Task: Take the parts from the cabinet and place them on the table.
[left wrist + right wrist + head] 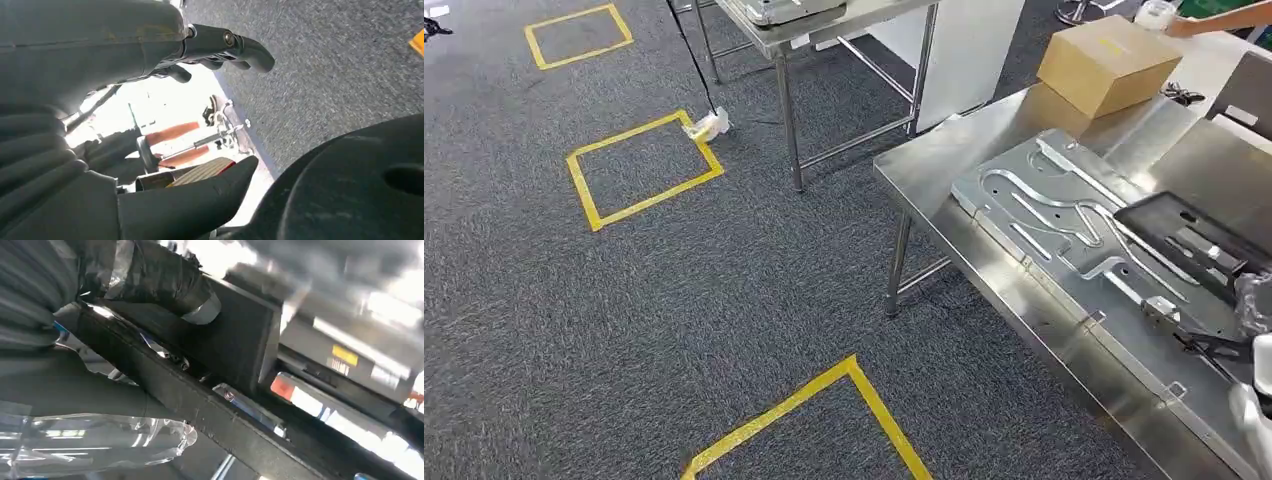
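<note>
Yellow tape point(819, 410) marks a square outline on the grey carpet point(674, 300) at the near edge of the head view, with two more taped squares farther off to the left. Moving right, a steel-legged bench point(789, 40) stands at the far side, and beside it, running toward the right edge, is the steel table point(944, 150) the robot faces at an angle. On that table lies a large flat grey metal panel point(1044, 210) with raised ribs, and beyond it a cardboard box point(1109, 65), well away from the robot's hands. A person's arm point(1224, 20) reaches in near the far right corner.

At the right edge of the head view the right hand point(1252, 345) comes in, partly wrapped in clear plastic. It grips a black tray-like part point(1189, 235), which sits over the near right end of the metal panel; whether the part already rests on it or hangs just above cannot be told. In the right wrist view the black part point(225, 340) runs straight out from the hand point(60, 375), its rim crossing between thumb and taped fingers point(150, 275), so the hold looks firm.

The left hand point(200, 125) is by the edge of a bright surface, with the carpet beyond, thumb and fingers point(240, 47) apart with nothing between them.

Judging by this, the part appears to be out of the cabinet and brought to the table; setting it down and letting go remain, then any further parts
</note>
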Robot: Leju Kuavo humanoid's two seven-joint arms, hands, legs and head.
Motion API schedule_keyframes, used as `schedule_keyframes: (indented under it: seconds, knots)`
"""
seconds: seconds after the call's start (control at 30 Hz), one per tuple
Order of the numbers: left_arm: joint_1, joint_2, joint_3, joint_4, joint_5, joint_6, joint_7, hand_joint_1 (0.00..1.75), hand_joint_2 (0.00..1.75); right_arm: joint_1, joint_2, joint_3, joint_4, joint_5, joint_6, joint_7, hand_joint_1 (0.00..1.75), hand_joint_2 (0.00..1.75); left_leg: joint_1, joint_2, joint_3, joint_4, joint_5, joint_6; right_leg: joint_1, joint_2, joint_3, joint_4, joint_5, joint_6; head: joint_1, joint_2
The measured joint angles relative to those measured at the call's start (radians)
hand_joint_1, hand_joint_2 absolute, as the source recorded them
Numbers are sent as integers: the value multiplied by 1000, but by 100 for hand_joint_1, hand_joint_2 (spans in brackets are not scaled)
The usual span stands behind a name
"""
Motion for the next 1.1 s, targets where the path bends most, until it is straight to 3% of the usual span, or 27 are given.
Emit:
schedule_keyframes:
  seconds: [0.1, 0.13, 0.47, 0.6, 0.73, 0.87, 0.93, 1.1]
  knots:
    - [-3, 1, 0, 0, -3, -3, 14, 0, 175, -1, 12, -39, 60, 0, 8, -20, 0, 0, -3, 0, -1, 1, 1, 4, -3, 0, 2, -5, 4, 6, 0, 0]
    - [-4, 1, 0, 0, -2, -2, 17, 0, 0, -2, 16, -49, 76, 0, 8, -24, 0, 0, -4, 0, -2, 1, 1, 6, -3, 0, 3, -7, 5, 9, 0, 0]
    - [-4, -4, 6, 0, 9, -16, 29, 0, 0, -49, 80, -61, 101, -3, -27, -61, 0, 0, -5, 2, -2, 2, 3, 14, -4, 1, 4, -11, 11, 18, 0, 0]
    - [-3, -10, 17, 0, 19, -12, 29, 0, 0, -49, 134, -61, -23, -78, -38, -162, 0, 0, -5, 3, -1, 2, 4, 15, -3, 3, 2, -10, 11, 18, 0, 0]
    - [-2, -13, 24, 0, 20, -12, 29, 0, 0, -49, 161, -60, -142, -111, 4, -168, 0, 0, -4, 0, -2, 1, 6, 14, -2, 0, 2, -9, 11, 18, 0, 0]
    - [-1, -14, 27, 0, 20, -11, 27, 0, 0, -48, 174, -59, -202, -152, -12, -200, 0, 0, -4, 0, -2, 1, 6, 14, -3, 0, 2, -8, 11, 18, 0, 0]
    - [2, -14, 30, 0, 20, -10, 17, 0, 0, -48, 183, -59, -243, -222, -30, -252, 0, 0, -4, 1, -3, 1, 6, 14, -3, 1, 2, -8, 11, 18, 0, 0]
    - [15, -14, 33, 0, 16, -18, -25, 0, 0, -48, 196, -28, -434, -441, 34, -328, 0, 0, -5, 0, -3, 1, 6, 14, -3, 0, 2, -8, 11, 18, 0, 0]
